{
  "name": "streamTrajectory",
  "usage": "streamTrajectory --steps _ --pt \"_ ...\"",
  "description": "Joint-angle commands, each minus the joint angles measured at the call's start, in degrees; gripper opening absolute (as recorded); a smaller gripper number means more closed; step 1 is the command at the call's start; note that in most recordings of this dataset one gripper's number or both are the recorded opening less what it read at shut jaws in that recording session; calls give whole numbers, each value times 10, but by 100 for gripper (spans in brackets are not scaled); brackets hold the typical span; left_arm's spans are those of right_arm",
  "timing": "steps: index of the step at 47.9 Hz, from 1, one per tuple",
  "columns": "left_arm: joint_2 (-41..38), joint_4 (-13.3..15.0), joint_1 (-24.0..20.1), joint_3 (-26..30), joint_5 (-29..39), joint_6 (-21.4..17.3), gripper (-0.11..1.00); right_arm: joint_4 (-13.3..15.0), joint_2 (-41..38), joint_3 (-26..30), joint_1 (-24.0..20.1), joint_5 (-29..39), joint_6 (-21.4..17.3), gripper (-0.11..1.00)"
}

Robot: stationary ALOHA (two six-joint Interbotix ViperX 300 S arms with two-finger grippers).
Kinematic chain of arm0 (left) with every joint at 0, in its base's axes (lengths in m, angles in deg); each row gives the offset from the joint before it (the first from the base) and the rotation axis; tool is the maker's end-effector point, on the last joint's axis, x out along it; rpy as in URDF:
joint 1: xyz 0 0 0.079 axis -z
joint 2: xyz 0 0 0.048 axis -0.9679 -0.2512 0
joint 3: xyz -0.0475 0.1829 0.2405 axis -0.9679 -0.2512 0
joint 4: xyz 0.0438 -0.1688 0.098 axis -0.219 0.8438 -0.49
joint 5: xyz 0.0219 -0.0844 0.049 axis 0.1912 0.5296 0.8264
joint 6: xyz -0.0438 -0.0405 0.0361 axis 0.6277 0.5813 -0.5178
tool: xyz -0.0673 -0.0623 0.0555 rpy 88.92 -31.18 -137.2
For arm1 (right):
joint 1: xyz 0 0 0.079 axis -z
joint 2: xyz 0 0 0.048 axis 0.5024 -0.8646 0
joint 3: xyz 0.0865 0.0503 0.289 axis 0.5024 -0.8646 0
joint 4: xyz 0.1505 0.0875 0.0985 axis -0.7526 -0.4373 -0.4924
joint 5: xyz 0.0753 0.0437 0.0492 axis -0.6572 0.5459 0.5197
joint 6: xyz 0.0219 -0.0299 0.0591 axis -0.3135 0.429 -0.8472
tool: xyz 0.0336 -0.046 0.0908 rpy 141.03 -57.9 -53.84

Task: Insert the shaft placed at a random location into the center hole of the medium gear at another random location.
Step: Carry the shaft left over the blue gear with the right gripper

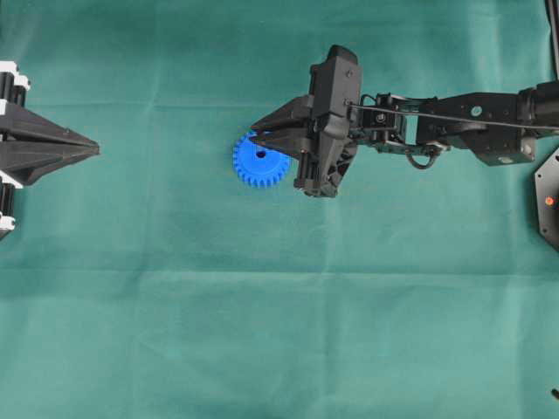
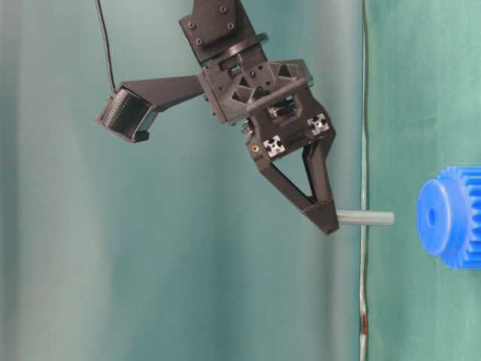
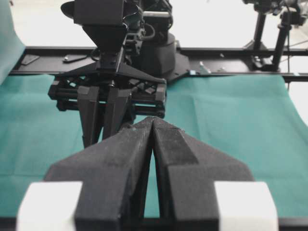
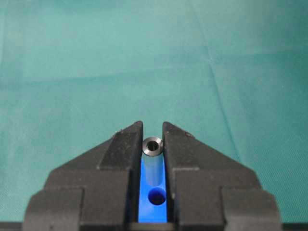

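Right pincer (image 4: 153, 144) clamped on the pin (image 4: 153, 161), poised just above the blue gear (image 1: 260, 160) on the green bench (image 1: 262, 332), ready for insertion. Pin's long axis square to the bench, free end aimed at the gear, near its hole (image 4: 156, 196). Left pincer (image 1: 92, 148) closed, empty, well apart.

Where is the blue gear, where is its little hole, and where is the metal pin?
medium gear (image 1: 260, 161): overhead view, on its flat blue face.
center hole (image 4: 156, 196): right wrist view, on the dark round opening between the fingers.
shaft (image 2: 366, 218): table-level view, on the grey rod sticking out of the right gripper (image 2: 325, 218).
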Motion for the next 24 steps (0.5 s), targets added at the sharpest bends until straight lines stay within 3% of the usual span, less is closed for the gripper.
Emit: streamTrajectory --steps 1,24 --pt "-2 -2 -2 15 -3 1 0 -3 7 13 -2 -3 3 12" --pt "-2 -2 -2 14 -3 1 0 -16 -40 16 -2 -21 3 12"
